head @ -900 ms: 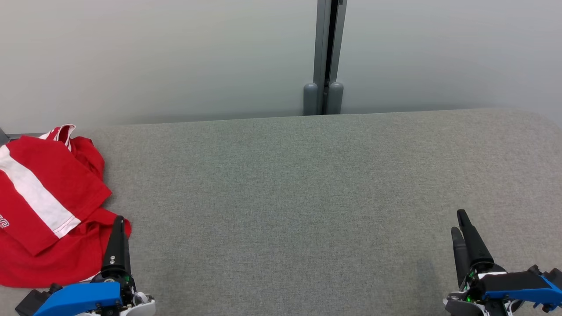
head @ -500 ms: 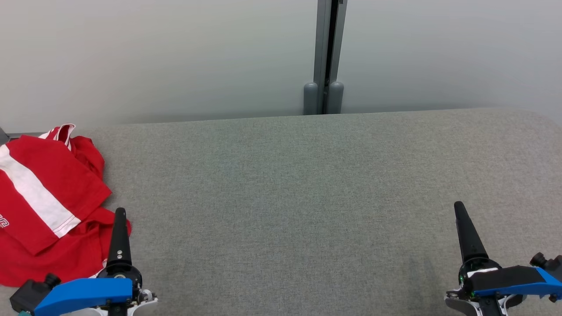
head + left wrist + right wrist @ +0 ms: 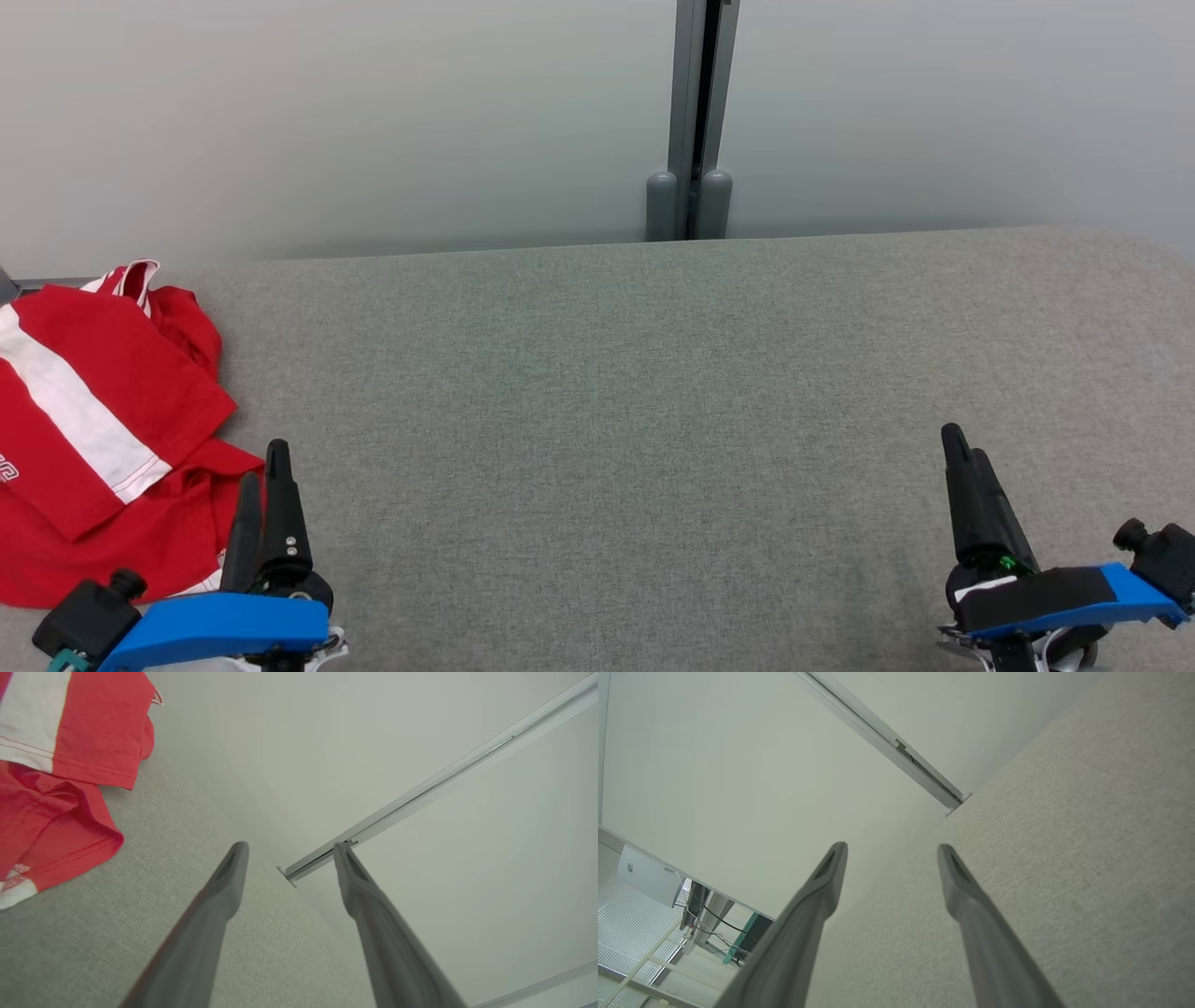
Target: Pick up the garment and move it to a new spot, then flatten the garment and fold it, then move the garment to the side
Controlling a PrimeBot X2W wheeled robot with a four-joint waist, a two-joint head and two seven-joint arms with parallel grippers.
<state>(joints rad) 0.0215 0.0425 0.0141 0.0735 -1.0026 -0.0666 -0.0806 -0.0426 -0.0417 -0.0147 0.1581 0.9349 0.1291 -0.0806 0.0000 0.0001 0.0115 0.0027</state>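
The garment (image 3: 84, 420) is a red shirt with a white stripe, lying crumpled at the far left of the grey table (image 3: 616, 392); its hem shows in the left wrist view too (image 3: 60, 765). My left gripper (image 3: 263, 464) hovers at the shirt's lower right edge, open and empty, fingers (image 3: 219, 896) spread over bare felt. My right gripper (image 3: 962, 448) stands open at the lower right, far from the shirt, with nothing between its fingers (image 3: 966, 891).
A pale wall runs behind the table, with a grey vertical post (image 3: 691, 121) at its middle. The table's rounded far right corner (image 3: 1148, 245) is in view. Office furniture and cables (image 3: 714, 924) show beyond the table in the right wrist view.
Both wrists have rolled, so each gripper now shows two fingers side by side. The left gripper shifted slightly right, the right gripper slightly left and up. The shirt has not moved.
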